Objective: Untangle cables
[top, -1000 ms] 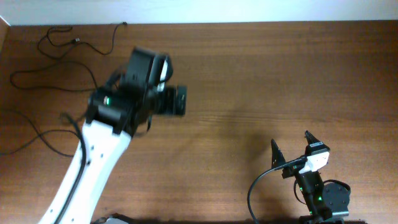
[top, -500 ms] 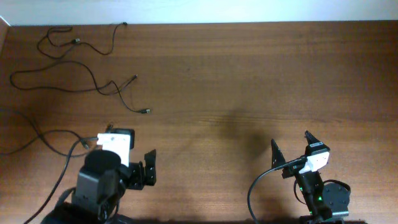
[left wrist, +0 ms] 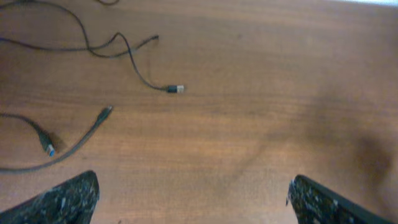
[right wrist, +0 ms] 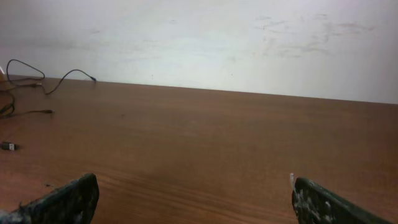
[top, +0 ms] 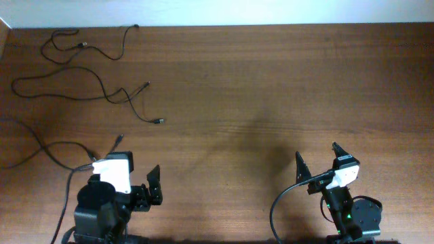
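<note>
Three thin black cables lie as separate strands at the table's far left. One point(top: 123, 42) loops near the back edge. A second point(top: 102, 87) runs to a metal-tipped plug point(top: 161, 122). A third point(top: 42, 145) curves at the left edge and ends in a plug point(top: 119, 138) just behind my left gripper. My left gripper point(top: 139, 175) is open and empty at the front left. Its wrist view shows the metal-tipped plug point(left wrist: 177, 89), another plug end point(left wrist: 106, 111) and open fingers point(left wrist: 196, 202). My right gripper point(top: 319, 157) is open and empty at the front right, far from the cables point(right wrist: 37, 73).
A white wall point(right wrist: 205, 37) rises behind the brown wooden table point(top: 271, 81). A thicker black arm cable point(top: 281, 203) loops beside the right arm's base.
My left arm has pulled back from over the cables to the table's front left. The second cable, hidden under it before, now lies uncovered. The right arm has not moved.
</note>
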Motion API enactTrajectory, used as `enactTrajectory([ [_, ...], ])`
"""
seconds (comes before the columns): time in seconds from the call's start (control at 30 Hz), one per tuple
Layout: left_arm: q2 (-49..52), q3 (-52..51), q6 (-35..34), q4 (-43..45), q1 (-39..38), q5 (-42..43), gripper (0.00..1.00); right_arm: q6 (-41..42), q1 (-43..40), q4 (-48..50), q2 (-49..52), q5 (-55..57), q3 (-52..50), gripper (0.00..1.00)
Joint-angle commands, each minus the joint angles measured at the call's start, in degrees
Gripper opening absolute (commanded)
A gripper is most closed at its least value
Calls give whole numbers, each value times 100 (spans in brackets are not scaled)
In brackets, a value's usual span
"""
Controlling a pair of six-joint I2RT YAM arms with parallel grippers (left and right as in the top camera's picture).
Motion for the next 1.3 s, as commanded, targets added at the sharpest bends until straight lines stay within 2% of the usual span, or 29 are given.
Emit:
enactTrajectory([
  [0.0, -404, -553, 1051, 616, 162, 693, 99, 48, -33, -42, -52, 35, -26, 98],
  [0.23, -1165, -2118, 1250, 2566, 520, 1432, 99, 48, -33, -42, -52, 35, -26, 98],
  [0.4, -1585, -2857, 1250, 3401, 584, 1502, 99, 48, -33, -42, -52, 35, -26, 99],
  [0.83, -2404, -4037, 1010, 5366, 584, 1499, 99, 48, -33, -42, -52, 35, -26, 98],
  [0.93, -2406, -4371, 723, 5661, 584, 1484, 99, 48, -33, -42, -52, 35, -26, 98],
  [1.07, -2406, -4424, 577, 5237, 584, 1211, 99, 48, -33, -42, -52, 35, -26, 98],
  [1.27, -2406, -4426, 577, 5119, 584, 457, 99, 48, -33, -42, -52, 35, -26, 98],
])
